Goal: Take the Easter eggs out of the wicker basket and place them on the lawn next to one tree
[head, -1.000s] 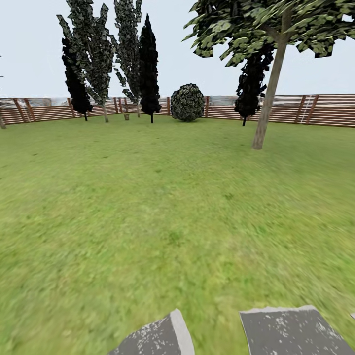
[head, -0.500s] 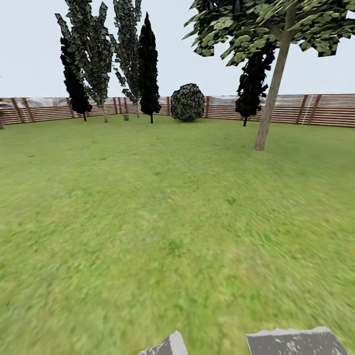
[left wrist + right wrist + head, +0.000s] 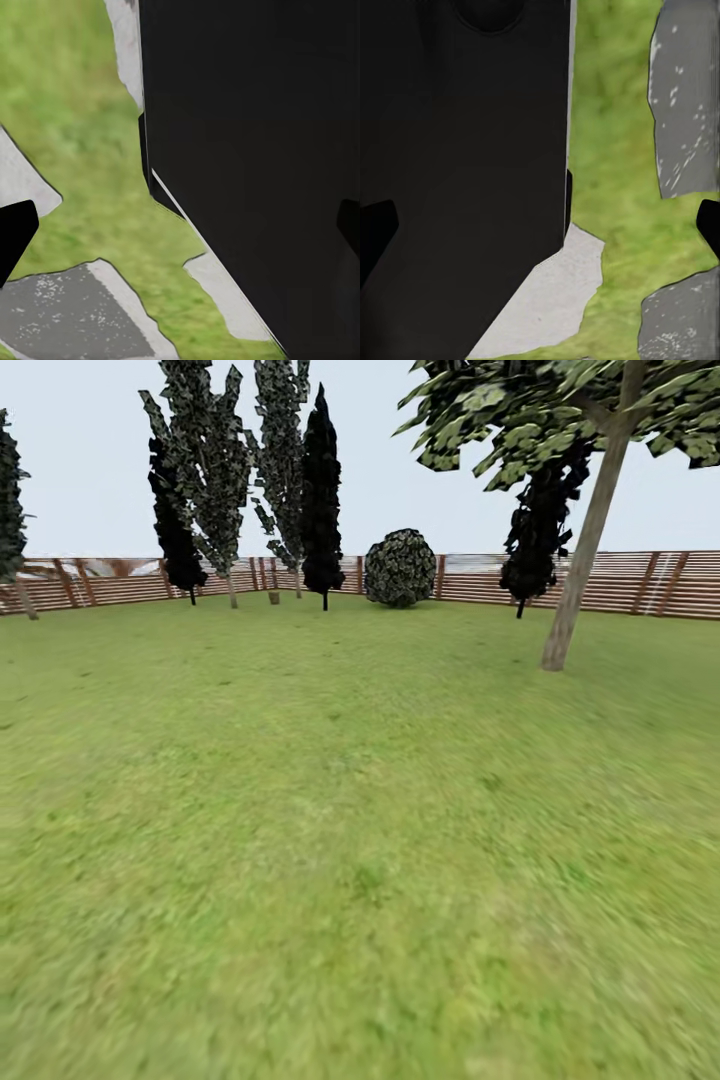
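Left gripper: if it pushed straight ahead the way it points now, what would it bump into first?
Most likely the robot's black body, which looms close across much of the left wrist view. Beside it lie the lawn and grey paving, though depth is hard to judge.

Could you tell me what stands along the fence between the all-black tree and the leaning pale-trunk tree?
In the head view, a round, dark green leafy bush stands before the brown slatted wooden fence, between the all-black tree and the leaning pale-trunk tree; a second dark tree stands there too.
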Controlling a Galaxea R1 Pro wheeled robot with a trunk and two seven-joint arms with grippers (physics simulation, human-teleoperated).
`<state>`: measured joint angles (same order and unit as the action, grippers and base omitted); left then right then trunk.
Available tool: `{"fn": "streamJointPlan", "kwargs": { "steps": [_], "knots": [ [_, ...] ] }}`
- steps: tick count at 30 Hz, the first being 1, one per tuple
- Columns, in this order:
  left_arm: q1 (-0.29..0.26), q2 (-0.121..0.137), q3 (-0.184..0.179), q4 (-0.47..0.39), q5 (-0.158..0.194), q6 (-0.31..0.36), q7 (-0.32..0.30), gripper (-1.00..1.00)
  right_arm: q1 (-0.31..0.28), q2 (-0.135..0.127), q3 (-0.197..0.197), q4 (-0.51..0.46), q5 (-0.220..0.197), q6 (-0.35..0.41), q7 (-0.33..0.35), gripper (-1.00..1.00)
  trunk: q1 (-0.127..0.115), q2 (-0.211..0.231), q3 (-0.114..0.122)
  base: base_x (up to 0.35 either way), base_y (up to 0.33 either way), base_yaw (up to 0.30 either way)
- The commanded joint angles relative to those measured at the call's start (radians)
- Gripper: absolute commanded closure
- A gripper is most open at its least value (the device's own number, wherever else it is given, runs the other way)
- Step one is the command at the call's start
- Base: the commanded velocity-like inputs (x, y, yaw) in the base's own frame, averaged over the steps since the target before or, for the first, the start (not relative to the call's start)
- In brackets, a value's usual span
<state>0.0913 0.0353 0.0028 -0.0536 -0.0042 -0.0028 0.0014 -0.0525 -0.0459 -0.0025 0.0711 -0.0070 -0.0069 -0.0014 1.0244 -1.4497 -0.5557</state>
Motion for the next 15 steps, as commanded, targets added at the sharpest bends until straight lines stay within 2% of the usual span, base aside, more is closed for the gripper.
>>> {"fn": "streamJointPlan", "kwargs": {
  "steps": [1,15],
  "knots": [
    [0.001,0.0,0.0,-0.002,0.0,0.0,0.0,-1.0,-0.002,0.0,0.0,0.002,-0.001,-0.001,0.0,-1.0,0.001,0.0,-0.001,0.33,0.0,0.249],
    [0.001,0.0,0.0,-0.002,-0.001,0.0,0.0,-1.0,-0.001,0.0,-0.001,0.003,-0.002,-0.001,0.0,-1.0,0.001,0.0,-0.001,0.33,0.0,0.24]
  ]
}}
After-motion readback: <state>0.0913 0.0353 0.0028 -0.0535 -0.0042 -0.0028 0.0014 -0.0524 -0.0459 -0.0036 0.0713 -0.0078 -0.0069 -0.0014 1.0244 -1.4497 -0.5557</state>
